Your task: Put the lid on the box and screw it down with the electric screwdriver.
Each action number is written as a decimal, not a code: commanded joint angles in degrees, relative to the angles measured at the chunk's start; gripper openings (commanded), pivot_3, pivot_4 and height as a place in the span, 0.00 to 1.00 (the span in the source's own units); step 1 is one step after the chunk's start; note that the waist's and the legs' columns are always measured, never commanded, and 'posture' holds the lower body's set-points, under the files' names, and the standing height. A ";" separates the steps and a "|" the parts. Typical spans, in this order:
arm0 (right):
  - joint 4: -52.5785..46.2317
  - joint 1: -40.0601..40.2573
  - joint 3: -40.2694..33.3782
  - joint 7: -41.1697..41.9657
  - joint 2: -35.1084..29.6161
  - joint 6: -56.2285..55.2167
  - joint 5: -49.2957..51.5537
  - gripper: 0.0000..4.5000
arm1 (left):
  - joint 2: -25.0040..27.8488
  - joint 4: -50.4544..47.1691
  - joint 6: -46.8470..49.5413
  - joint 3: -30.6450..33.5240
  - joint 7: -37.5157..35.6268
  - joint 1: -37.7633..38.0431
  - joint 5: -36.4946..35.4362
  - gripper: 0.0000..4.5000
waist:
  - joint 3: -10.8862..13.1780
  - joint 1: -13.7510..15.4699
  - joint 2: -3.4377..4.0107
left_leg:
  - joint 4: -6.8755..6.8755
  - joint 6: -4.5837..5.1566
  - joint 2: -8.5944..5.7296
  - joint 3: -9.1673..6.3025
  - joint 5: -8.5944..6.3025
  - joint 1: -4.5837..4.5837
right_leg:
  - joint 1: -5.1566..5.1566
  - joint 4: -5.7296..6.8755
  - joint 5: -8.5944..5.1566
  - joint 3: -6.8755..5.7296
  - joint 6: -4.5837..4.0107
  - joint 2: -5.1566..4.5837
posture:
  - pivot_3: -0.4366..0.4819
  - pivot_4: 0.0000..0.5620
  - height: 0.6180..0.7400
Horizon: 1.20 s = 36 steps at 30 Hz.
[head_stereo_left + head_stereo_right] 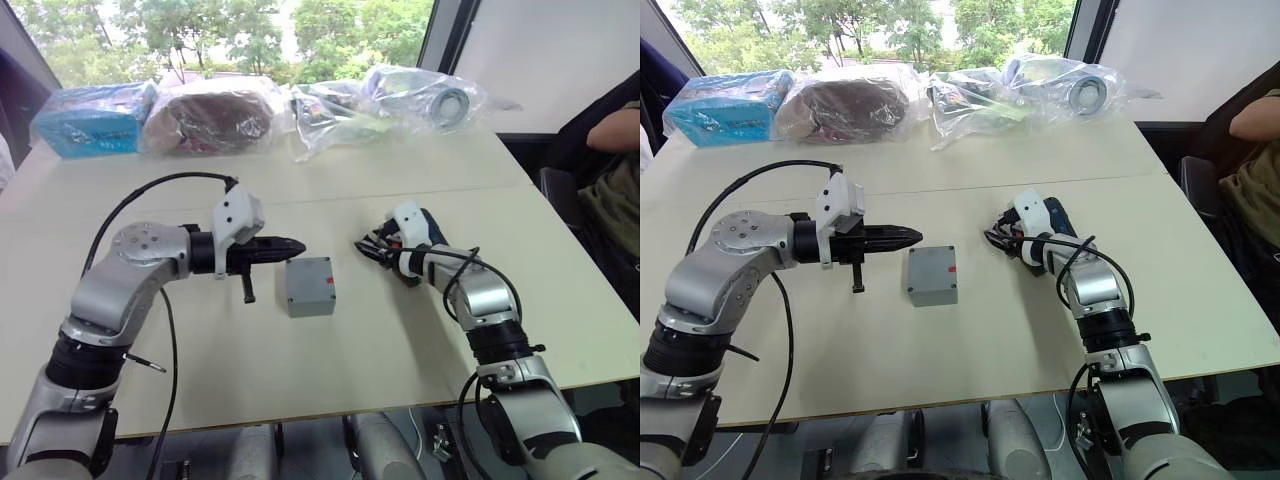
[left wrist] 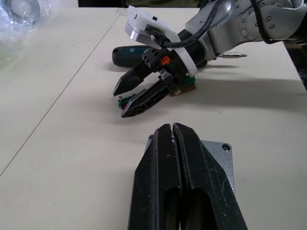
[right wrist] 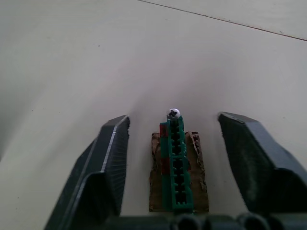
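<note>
While the lid [image 1: 309, 285] sits on the box, unscrewed, our left fingers [image 2: 173, 143] are closed empty, right fingers [image 3: 115, 143] spread around a connector block [image 3: 176, 167].

Clear plastic bags [image 1: 400, 100] line the table's [image 1: 400, 330] far edge beside a blue packet [image 1: 90, 120].

A: Location type?
B: Office or lab room: long pale table [image 1: 400, 330] beneath a window [image 1: 230, 30], bagged parts [image 1: 400, 100] along its far edge, seated person [image 1: 610, 170] alongside.
</note>
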 commanded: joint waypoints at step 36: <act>-3.74 -1.46 -1.35 -0.09 -0.36 1.41 1.09 0.01 | 0.23 -1.52 -0.94 -0.39 0.21 -0.93 0.18 0.00 | 0.00 0.00 0.00 | 0.00 0.00 0.00 0.00 0.00 0.00 | 0.00 0.00 0.00 0.00 0.00 0.00 | 0.48 0.27 1.00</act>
